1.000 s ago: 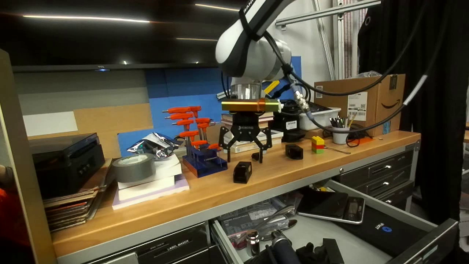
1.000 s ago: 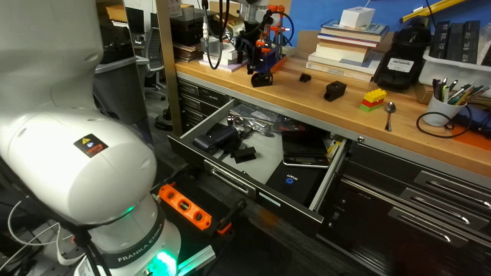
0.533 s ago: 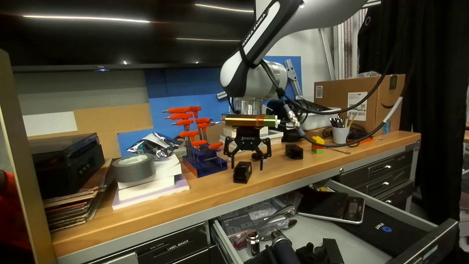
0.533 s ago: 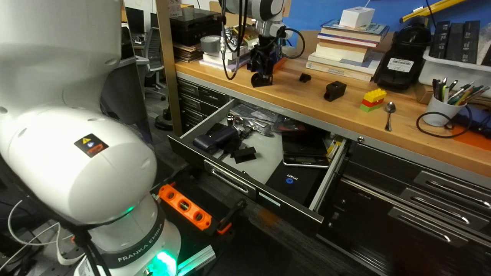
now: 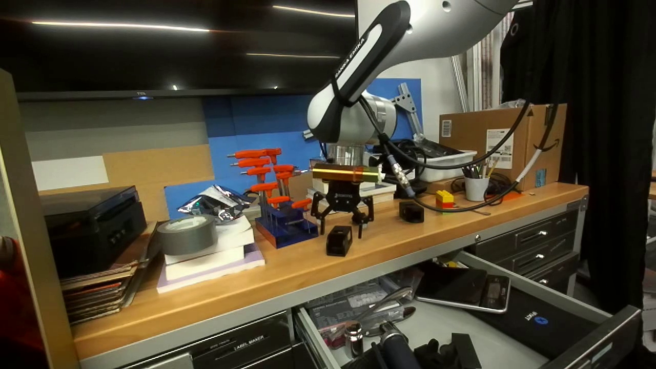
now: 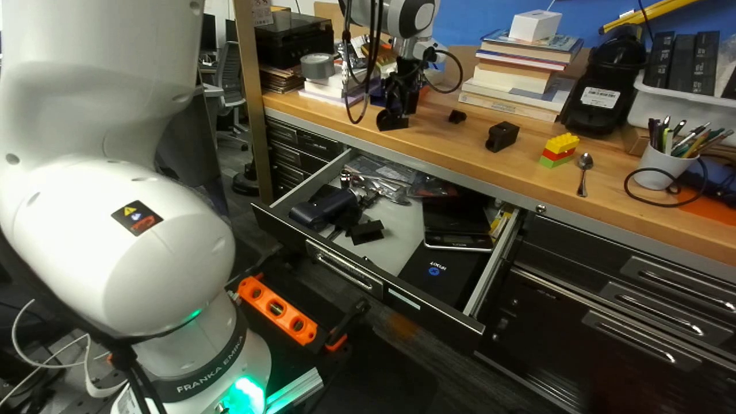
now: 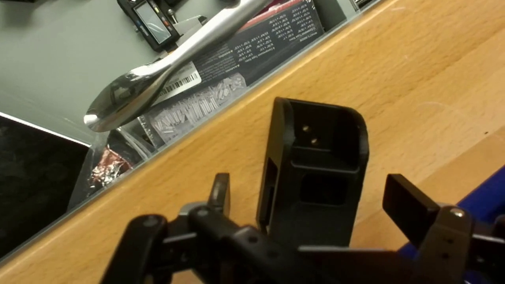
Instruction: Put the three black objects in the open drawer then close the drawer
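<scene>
Three black objects sit on the wooden bench. The nearest, a hollow block (image 5: 339,242), also shows in the other exterior picture (image 6: 391,122) and in the wrist view (image 7: 315,213). A second black block (image 6: 503,135) stands farther along the bench (image 5: 411,211). A small black piece (image 6: 457,117) lies between them; in an exterior view it is mostly hidden behind a finger. My gripper (image 5: 342,229) is open and empty, just above the nearest block. In the wrist view its fingers (image 7: 312,197) stand apart on either side of that block. The drawer (image 6: 368,265) is pulled open.
A blue stand with red-handled hex keys (image 5: 287,233) is close beside the gripper. Books (image 6: 517,86), a toy brick stack (image 6: 559,150), a spoon (image 6: 585,167) and a pen cup (image 6: 661,167) are along the bench. The drawer holds a scale (image 6: 458,224) and tools.
My gripper has come down toward the nearest black block and shifted slightly over it. The fingers stay open. The black objects and the drawer have not moved.
</scene>
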Controlling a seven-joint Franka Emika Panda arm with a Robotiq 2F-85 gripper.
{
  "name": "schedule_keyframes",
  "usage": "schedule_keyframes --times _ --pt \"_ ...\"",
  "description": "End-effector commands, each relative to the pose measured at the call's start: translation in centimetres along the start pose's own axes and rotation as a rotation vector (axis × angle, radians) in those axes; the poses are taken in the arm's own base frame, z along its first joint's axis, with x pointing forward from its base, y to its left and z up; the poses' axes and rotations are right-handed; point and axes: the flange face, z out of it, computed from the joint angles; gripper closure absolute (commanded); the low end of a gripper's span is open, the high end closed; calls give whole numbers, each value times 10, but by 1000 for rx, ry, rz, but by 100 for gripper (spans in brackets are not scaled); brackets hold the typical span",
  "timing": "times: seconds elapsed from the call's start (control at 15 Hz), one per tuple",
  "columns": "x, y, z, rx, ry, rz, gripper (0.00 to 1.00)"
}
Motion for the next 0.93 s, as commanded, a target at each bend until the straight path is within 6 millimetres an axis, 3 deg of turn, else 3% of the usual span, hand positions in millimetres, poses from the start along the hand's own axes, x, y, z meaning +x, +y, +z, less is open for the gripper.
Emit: schedule_keyframes --times 0.0,0.07,0.47,0.73,0.87 --pt "-2 -8 -1 -11 -26 -60 25" --pt "-5 -9 0 -11 -37 -73 26" --pt "-14 -8 6 -45 -78 -149 71" --pt "-28 6 2 -75 -92 -154 72" --pt "-46 19 -3 -88 -101 -148 72"
